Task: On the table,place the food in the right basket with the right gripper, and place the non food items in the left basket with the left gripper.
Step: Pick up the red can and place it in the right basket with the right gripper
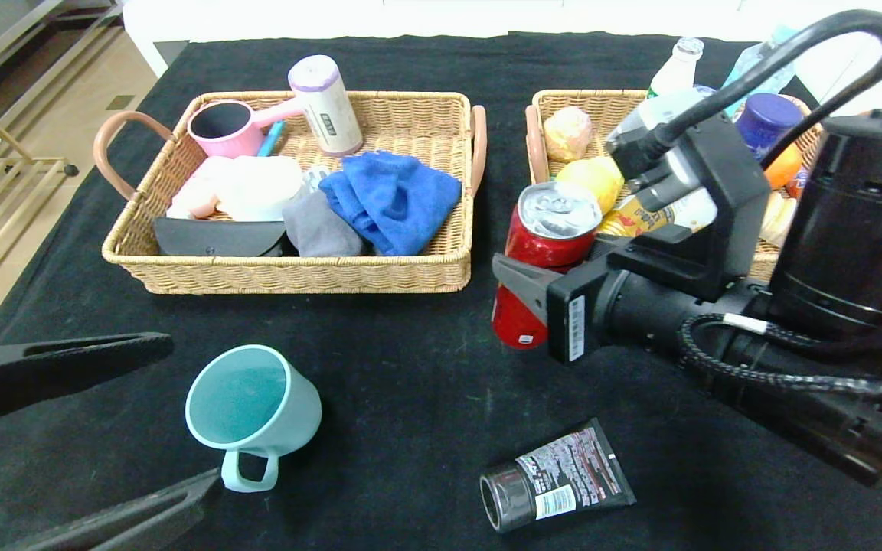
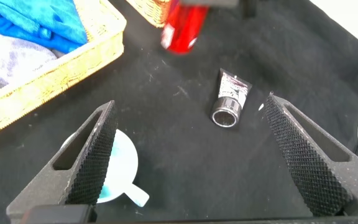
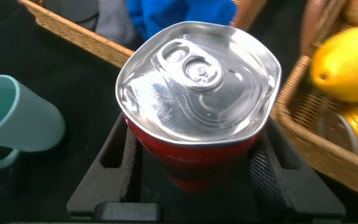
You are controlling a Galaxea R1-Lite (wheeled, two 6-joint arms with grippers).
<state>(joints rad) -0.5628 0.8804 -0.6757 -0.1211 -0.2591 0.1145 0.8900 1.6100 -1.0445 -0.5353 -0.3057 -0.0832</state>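
Near edge, left gripper: fingers spread wide, nothing held; hovers low over the desk, its two fingers seen either side of the teal cup.
Teal cup: standing upright on the desk, mouth facing up, handle toward the near edge; not touched.
Black tube: lying flat on the desk near the front, right of the cup, cap end pointing toward the left; well apart from both grippers.
Right gripper: closed on the red can, a finger pressed on each side of the can body; can rim is visibly dented out of round in the right wrist view.
Red can: held tilted, silver top with pull tab facing up; placed between the two baskets, just at the near left corner of the right basket; whether it is lifted clear of the desk cannot be told.
Left basket: wicker, farther back on the left; holds a blue cloth, grey cloth, white items, a pink scoop and a white cylinder.
Right basket: wicker, far right, partly hidden by the right arm; holds a lemon, a round bun-like item, bottles and other packaged items.
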